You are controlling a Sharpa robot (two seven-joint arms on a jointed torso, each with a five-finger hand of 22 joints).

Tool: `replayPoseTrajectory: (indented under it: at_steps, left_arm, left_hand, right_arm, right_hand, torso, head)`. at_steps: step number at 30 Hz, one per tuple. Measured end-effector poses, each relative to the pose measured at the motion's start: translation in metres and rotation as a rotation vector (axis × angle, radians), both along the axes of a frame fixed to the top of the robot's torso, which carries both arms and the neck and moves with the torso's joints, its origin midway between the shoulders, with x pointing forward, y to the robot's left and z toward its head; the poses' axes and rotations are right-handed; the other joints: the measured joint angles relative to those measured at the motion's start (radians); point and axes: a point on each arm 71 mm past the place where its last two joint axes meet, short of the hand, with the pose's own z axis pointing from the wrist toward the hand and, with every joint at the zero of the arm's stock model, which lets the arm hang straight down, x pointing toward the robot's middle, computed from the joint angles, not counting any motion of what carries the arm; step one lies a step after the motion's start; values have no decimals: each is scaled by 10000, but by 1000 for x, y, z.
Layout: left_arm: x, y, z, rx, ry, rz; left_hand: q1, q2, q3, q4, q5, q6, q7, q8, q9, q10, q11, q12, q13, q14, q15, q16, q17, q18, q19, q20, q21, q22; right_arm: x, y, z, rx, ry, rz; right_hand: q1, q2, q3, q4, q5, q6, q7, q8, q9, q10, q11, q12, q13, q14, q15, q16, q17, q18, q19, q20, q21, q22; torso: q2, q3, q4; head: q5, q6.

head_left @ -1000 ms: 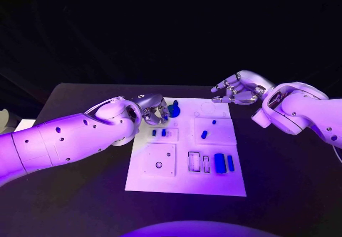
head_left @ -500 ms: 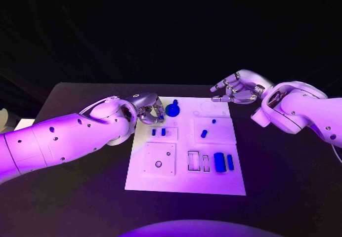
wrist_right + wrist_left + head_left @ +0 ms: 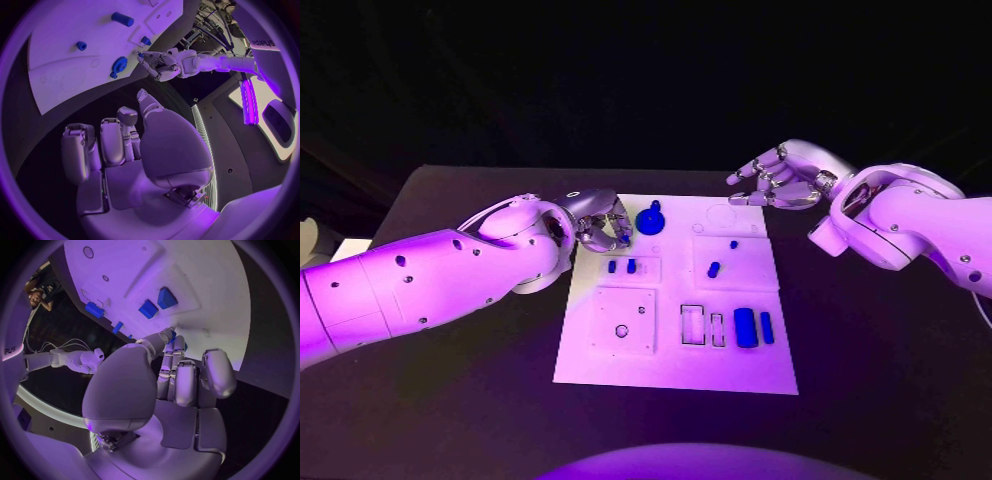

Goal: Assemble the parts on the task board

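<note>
- Hovering at task board (image 3: pixel 678 380) upper left: left hand (image 3: pixel 603 222), fingers curled, grip unclear.
- Hanging upper right: right hand (image 3: pixel 783 176), fingers loosely parted, empty.
- Counting at least eight blue parts (image 3: pixel 746 328).

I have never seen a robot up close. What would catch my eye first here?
Probably the white task board in the middle of the black table, dotted with small blue parts. Then the two silver robot hands at its far end: the left robot hand beside a round blue part, the right robot hand raised, holding nothing.
</note>
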Motion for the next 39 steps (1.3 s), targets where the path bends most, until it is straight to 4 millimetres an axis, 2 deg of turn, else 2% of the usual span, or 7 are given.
replayPoseTrajectory:
  at_steps: [24,39]
  left_arm:
    - [2,-1,-4,245,361,-20]
    - [3,-2,-7,312,441,-17]
  left_hand:
    - [-41,-41,0,0,0,-1,-1,-53,-6,0,0,-44,-8,0,0,0,1,0,0,0,0,8]
    - [-40,-41,0,0,0,-3,-3,-60,-21,37,37,-84,-7,0,0,0,-9,0,0,-1,0,7]
  right_arm:
    - [0,0,0,6,-1,13]
    - [-1,1,0,12,6,38]
  right_hand:
    - [0,0,-19,-19,0,0,0,0,-2,0,0,0,-19,0,0,0,-1,0,0,0,0,-2]
    - [0,0,-19,-19,0,0,0,0,-2,0,0,0,-34,0,0,0,-1,0,0,0,0,5]
  torso:
    - [5,1,-15]
    - [7,1,-12]
  head:
    - [23,-51]
    - [-13,-77]
